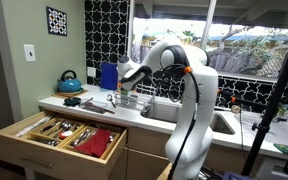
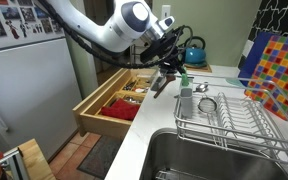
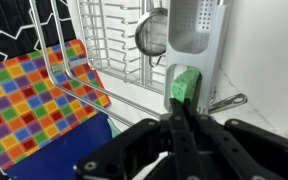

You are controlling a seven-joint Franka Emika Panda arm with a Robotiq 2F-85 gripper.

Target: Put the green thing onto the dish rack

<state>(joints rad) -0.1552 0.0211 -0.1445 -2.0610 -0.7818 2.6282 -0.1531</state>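
Two fingers (image 3: 167, 132) of the gripper (image 3: 180, 118): drawn narrow, apparently pinching the near end of the green thing (image 3: 186, 85). The item hangs at the rack (image 3: 114, 30) end, not on the wires. Probable reason for the tip hold: most of the piece stays free for setting down in the grey caddy. Wrist view only: the pinch itself close up. Exterior view only: the kettle (image 2: 194, 48) behind, an open drawer (image 2: 114, 100) and a sink (image 2: 204, 160) below the rack.
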